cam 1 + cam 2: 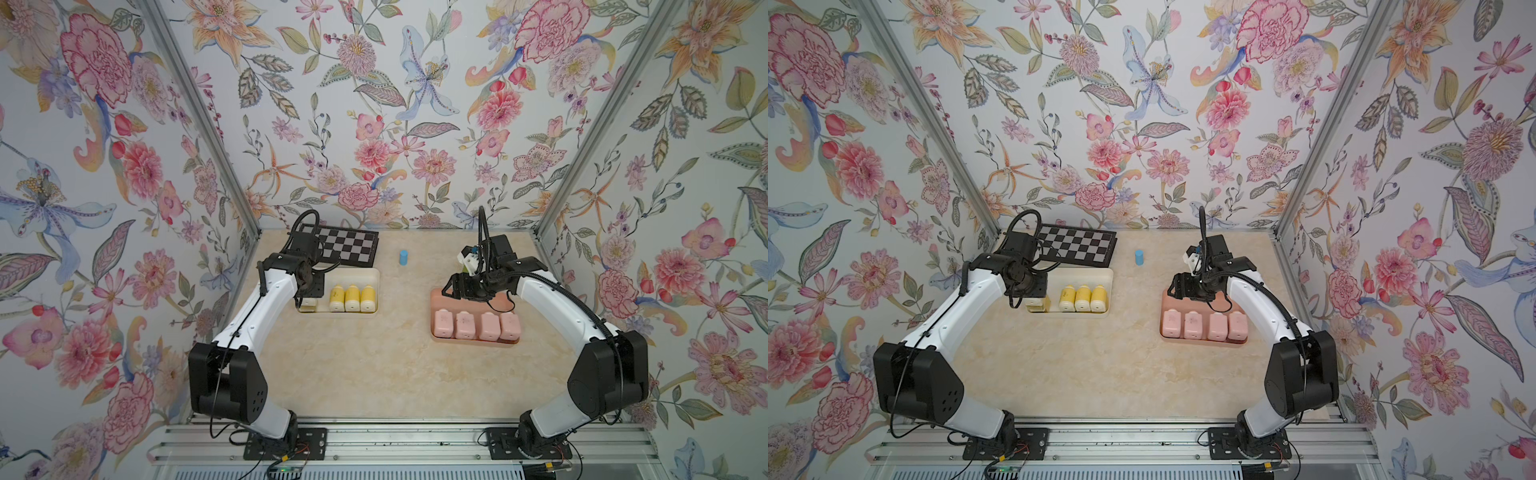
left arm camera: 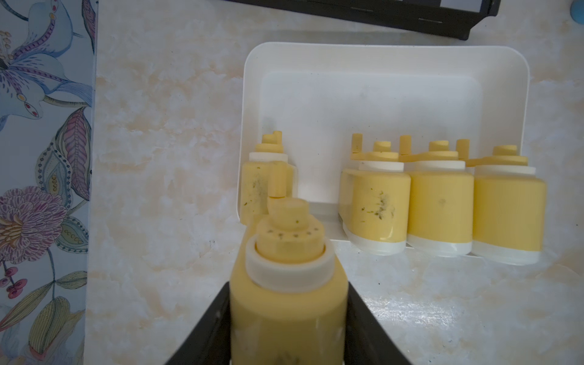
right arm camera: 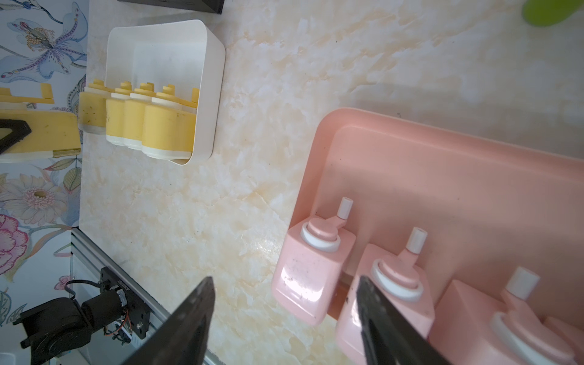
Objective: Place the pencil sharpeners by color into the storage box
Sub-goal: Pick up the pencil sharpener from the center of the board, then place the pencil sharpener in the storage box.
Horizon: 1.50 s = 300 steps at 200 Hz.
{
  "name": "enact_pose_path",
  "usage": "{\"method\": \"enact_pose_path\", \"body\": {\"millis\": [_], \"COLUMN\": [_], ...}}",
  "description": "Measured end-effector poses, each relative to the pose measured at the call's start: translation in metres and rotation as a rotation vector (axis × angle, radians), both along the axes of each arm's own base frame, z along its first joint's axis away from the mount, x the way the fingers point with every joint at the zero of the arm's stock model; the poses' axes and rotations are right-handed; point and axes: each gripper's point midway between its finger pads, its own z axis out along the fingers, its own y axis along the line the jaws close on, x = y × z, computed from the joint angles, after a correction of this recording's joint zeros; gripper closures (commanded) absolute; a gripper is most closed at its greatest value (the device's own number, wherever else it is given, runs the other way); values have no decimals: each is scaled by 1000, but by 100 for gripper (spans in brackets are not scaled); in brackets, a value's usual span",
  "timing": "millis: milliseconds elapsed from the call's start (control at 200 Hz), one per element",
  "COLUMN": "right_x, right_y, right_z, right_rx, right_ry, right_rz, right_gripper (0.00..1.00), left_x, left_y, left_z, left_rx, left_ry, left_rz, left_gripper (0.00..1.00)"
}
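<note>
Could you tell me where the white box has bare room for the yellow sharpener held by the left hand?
In the white box, the half toward the chessboard is bare. Along its near edge it is crowded: one lone sharpener, a narrow gap, then a row of three sharpeners.

1. In a top view, lower left of frame, your left arm (image 1: 253, 316): glossy white links, boxy black joint housings.
2. Lower right, your right arm (image 1: 544, 307): matching colours, with a ribbed black cable (image 1: 582, 304) along it.
3. Bottom edge: black base plates (image 1: 311, 442) and red-orange wires (image 1: 300, 450).
4. Right wrist view, bottom: your right gripper (image 3: 284, 279) has black wedge fingers (image 3: 189, 316).
</note>
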Motion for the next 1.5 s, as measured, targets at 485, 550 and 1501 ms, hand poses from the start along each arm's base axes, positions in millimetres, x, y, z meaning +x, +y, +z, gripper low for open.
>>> {"method": "enact_pose_path", "body": {"millis": [485,550,1501], "right_x": [0,0,0], "right_y": [1,1,2], "right_z": [2,2,3], "right_rx": [8,8,13], "right_ry": [-3,-3,-2], "right_rz": [4,4,7], "right_gripper": [27,27,27], "left_x": [41,42,41], "left_y": [-10,-11,-20], "left_z": [-7,-10,-50], "left_rx": [-37,-44,-99], "left_ry": [-24,-19,24], "left_rz": [-40,-41,-57], "left_gripper": [58,58,58]}}
